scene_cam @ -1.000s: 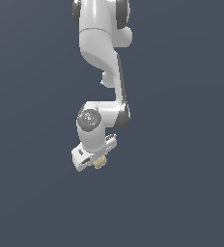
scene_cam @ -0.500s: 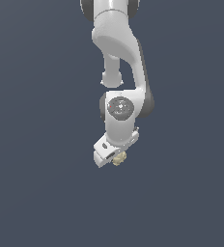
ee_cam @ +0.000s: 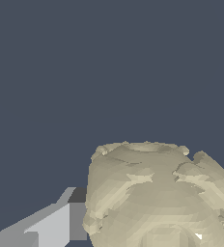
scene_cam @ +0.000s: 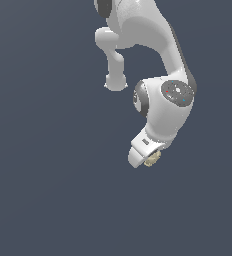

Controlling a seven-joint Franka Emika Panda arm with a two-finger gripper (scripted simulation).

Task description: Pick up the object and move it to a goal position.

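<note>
The gripper (scene_cam: pixel 147 156) hangs at the low end of the white arm (scene_cam: pixel 158 60), right of centre in the exterior view, with nothing but a flat dark blue-grey backdrop (scene_cam: pixel 43 190) around it. Its jaws are drawn in on the object (scene_cam: pixel 152 158), a small beige-tan knobbly lump that sits tucked against the gripper's underside and pokes out toward the exterior view's right; only a sliver of it clears the white housing there. In the wrist view the same lump (ee_cam: pixel 157 198) fills the near part of the picture, and one grey finger (ee_cam: pixel 51 224) lies pressed flush against its side; the opposite finger is mostly hidden behind the lump, with only a thin grey edge showing at the far side. The jaws are therefore closed as far as the lump's width allows, with no gap visible between the seen finger and the lump. The object looks roughly cube-shaped with rounded bumps and a flattish, slightly dished face turned away from the wrist camera. No clear long axis can be made out, as it appears about as wide as it is deep, and its lower part is cut off by the picture's edge. Whether any surface lies beneath it cannot be told from either view.
</note>
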